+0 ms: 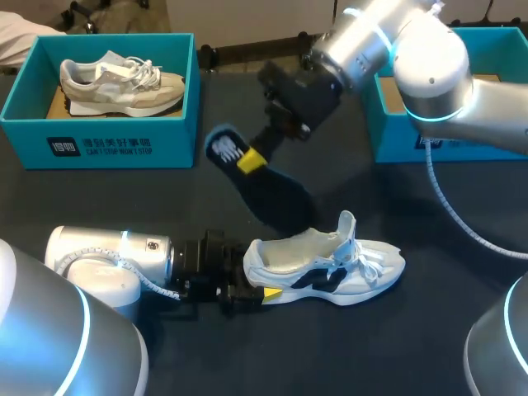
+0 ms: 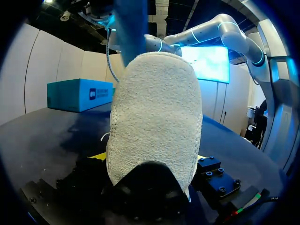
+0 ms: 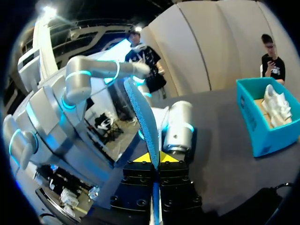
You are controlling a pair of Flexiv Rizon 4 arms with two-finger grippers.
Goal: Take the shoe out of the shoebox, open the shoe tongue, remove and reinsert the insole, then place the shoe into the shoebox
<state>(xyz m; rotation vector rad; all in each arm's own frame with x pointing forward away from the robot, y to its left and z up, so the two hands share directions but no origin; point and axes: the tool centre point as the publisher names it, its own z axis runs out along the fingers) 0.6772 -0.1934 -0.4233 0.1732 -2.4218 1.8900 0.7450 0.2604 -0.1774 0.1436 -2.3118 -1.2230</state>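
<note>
You have a dark table (image 1: 99,198): one teal shoebox (image 1: 107,144) stands at upper left, a second teal box (image 1: 394,132) at upper right, and a white shoe (image 1: 330,268) lies at lower middle.

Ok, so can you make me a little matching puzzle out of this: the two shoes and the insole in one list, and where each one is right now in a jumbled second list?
Things:
1. insole
2. white and blue shoe
3. beige shoe

Places:
a. lying in the teal box at the far left of the table
b. on the table, its heel clamped by the left pincer
c. held up above the table by the right pincer

Pairs: 1-c, 2-b, 3-a.
</note>
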